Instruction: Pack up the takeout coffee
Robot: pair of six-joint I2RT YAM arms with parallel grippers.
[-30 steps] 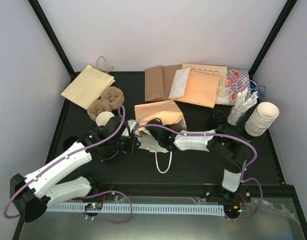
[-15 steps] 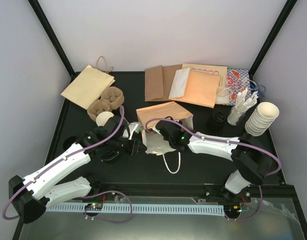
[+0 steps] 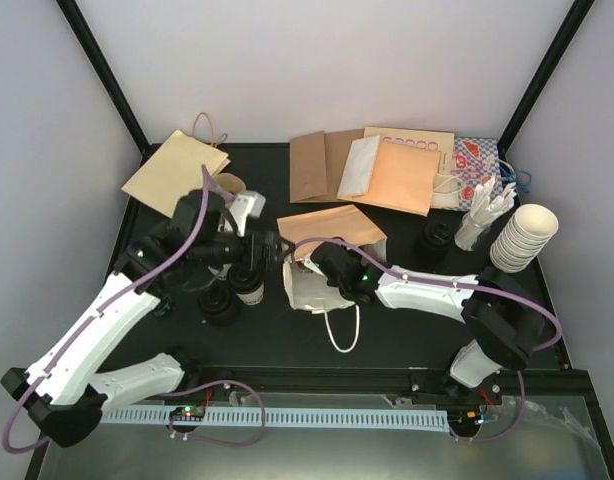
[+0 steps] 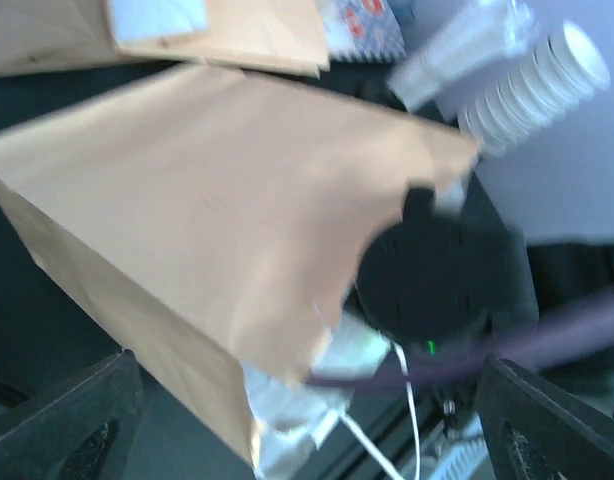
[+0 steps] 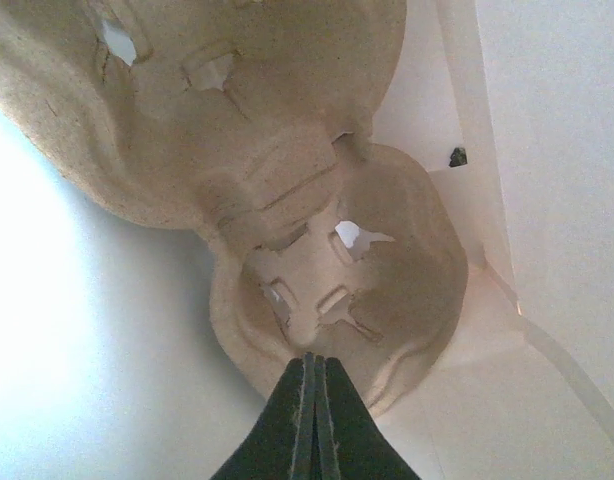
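My left pincer (image 3: 265, 247) hangs wide open with nothing in it, high above the left side of the brown paper bag (image 3: 332, 228), which lies on its side on the worktop (image 3: 407, 330). My right pincer (image 5: 309, 365) reaches deep inside that bag, closed tight, its tips at the near rim of the pulp carrier (image 5: 327, 250). Whether it pinches that rim I cannot tell. So the carrier is in, but the coffee is not. The first coffee cup (image 3: 249, 289) and the second coffee cup (image 3: 222, 309), both black-lidded, stand on the worktop beside the bag's mouth. I judge the job about halfway, with both cups left to load.
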